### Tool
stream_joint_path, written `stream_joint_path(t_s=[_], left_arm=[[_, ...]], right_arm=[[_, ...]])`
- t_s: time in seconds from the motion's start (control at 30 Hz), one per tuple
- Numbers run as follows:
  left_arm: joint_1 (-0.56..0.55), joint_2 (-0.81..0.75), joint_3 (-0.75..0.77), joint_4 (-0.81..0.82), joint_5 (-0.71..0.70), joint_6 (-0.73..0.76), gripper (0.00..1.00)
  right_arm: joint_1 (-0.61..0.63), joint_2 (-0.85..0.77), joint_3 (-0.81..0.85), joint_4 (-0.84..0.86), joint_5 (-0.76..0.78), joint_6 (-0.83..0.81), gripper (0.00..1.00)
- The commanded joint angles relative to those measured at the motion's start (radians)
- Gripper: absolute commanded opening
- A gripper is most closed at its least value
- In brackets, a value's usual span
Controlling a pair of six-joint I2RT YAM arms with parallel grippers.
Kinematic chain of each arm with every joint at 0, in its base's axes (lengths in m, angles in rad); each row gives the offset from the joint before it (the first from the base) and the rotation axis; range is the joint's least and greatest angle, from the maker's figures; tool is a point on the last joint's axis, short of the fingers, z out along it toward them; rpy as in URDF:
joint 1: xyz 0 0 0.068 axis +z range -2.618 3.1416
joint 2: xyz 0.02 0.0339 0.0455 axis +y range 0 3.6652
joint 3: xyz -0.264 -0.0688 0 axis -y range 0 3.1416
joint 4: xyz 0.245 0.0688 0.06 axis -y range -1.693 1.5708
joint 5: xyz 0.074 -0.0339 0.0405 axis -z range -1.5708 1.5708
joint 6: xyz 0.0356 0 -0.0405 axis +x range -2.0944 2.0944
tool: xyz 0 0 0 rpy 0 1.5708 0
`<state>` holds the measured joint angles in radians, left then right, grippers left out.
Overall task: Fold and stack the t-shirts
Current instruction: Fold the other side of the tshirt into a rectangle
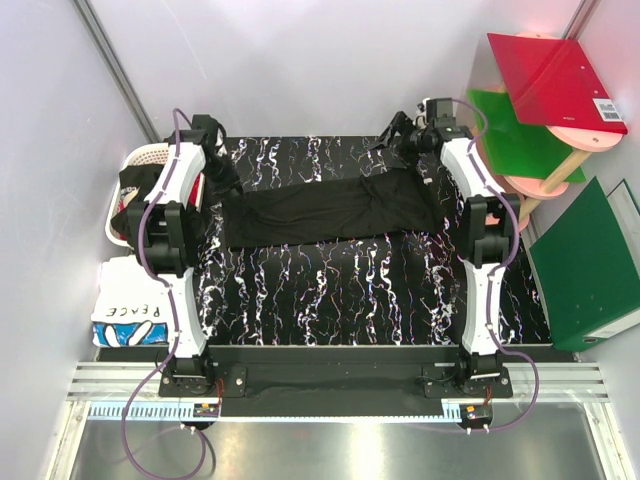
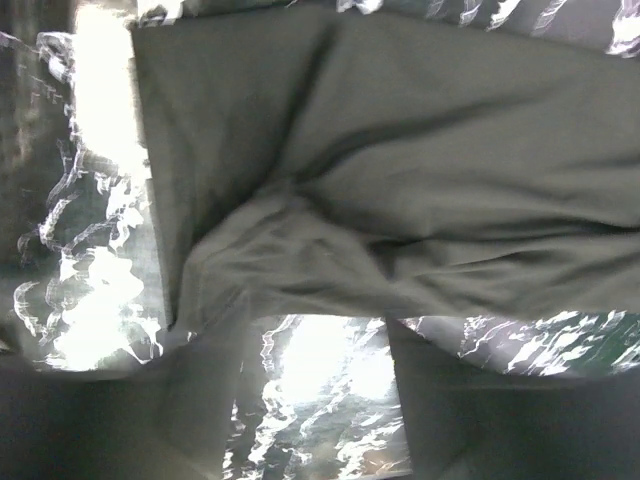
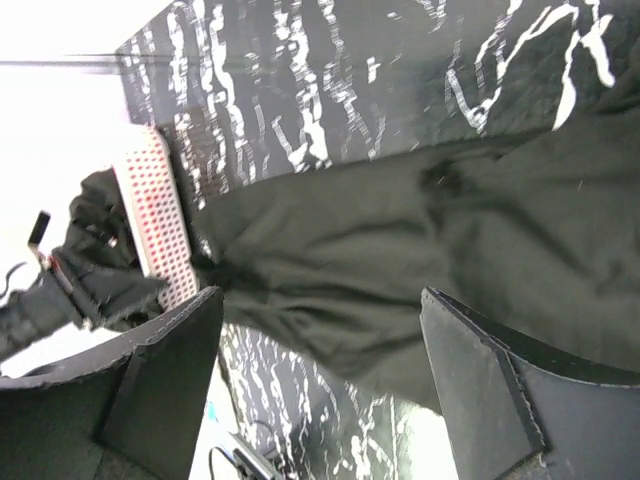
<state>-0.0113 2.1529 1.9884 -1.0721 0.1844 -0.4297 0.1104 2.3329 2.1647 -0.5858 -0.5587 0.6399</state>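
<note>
The black shirt [image 1: 320, 212] lies flat on the tabletop [image 1: 340, 290], folded into a long band across its far half. The left hand [image 2: 315, 345] hovers at the band's left end, fingers apart, grasping nothing. The right hand [image 3: 320, 305] hangs released, wide, over the right end. The white PEACE shirt [image 1: 130, 312] sits folded off the tabletop's near-left corner.

Top view bright, sharp, wrist views dimmer — blown-out glare patches, left fingers [image 2: 490, 420] blurred
</note>
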Motion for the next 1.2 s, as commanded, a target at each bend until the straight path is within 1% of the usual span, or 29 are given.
stream_joint_path(t_s=[0.0,0.07,0.1,0.13,0.17,0.2,0.23,0.33,0.4,0.5,0.57,0.6,0.67,0.8,0.9,0.97,1.0,1.07,1.17], left_arm=[[-0.018,0.048,0.076,0.055,0.069,-0.007,0.00],[-0.021,0.076,0.082,0.054,0.090,-0.017,0.00],[-0.022,0.099,0.082,0.055,0.098,-0.023,0.00],[-0.022,0.111,0.084,0.057,0.107,-0.032,0.00],[-0.027,0.119,0.085,0.057,0.127,-0.037,0.00],[-0.030,0.136,0.086,0.063,0.135,-0.043,0.00],[-0.032,0.143,0.087,0.066,0.162,-0.049,0.00],[-0.042,0.177,0.079,0.073,0.204,-0.070,0.00],[-0.044,0.188,0.061,0.077,0.170,-0.092,0.00],[-0.038,0.190,0.029,0.055,0.049,-0.125,0.00],[-0.035,0.193,0.012,0.031,0.004,-0.136,0.00],[-0.033,0.196,0.012,0.012,-0.047,-0.139,0.00],[-0.029,0.199,0.003,-0.024,-0.095,-0.139,0.00],[-0.022,0.193,-0.019,-0.032,-0.213,-0.136,0.00],[-0.021,0.209,0.013,-0.046,-0.264,-0.136,0.00],[-0.024,0.226,0.061,-0.049,-0.276,-0.133,0.00],[-0.029,0.231,0.079,-0.048,-0.314,-0.132,0.00],[-0.039,0.262,0.151,-0.049,-0.336,-0.118,0.00],[-0.041,0.285,0.240,-0.051,-0.295,-0.113,0.00]], right_arm=[[-0.009,-0.115,-0.077,0.012,0.016,-0.037,0.83],[-0.015,-0.125,-0.121,0.009,-0.009,-0.023,0.72],[-0.021,-0.129,-0.134,0.007,-0.015,-0.019,0.44],[-0.025,-0.132,-0.156,0.010,-0.023,-0.010,0.30],[-0.028,-0.132,-0.166,0.009,-0.032,-0.005,0.19],[-0.031,-0.132,-0.175,0.009,-0.033,0.001,0.04],[-0.032,-0.132,-0.189,0.009,-0.035,0.010,0.02],[-0.034,-0.123,-0.195,0.007,-0.061,0.015,0.01],[-0.034,-0.116,-0.190,0.004,-0.073,0.017,0.02],[-0.034,-0.104,-0.174,-0.011,-0.095,0.015,0.03],[-0.034,-0.096,-0.161,-0.029,-0.099,0.011,0.03],[-0.034,-0.092,-0.155,-0.035,-0.101,0.006,0.03],[-0.037,-0.078,-0.143,-0.051,-0.106,0.004,0.04],[-0.040,-0.063,-0.138,-0.059,-0.118,0.001,0.04],[-0.040,-0.060,-0.138,-0.062,-0.124,0.000,0.04],[-0.041,-0.055,-0.137,-0.069,-0.130,-0.003,0.05],[-0.040,-0.055,-0.137,-0.071,-0.135,-0.005,0.04],[-0.041,-0.046,-0.129,-0.092,-0.142,-0.009,0.04],[-0.043,-0.043,-0.124,-0.146,-0.152,-0.040,0.03]])
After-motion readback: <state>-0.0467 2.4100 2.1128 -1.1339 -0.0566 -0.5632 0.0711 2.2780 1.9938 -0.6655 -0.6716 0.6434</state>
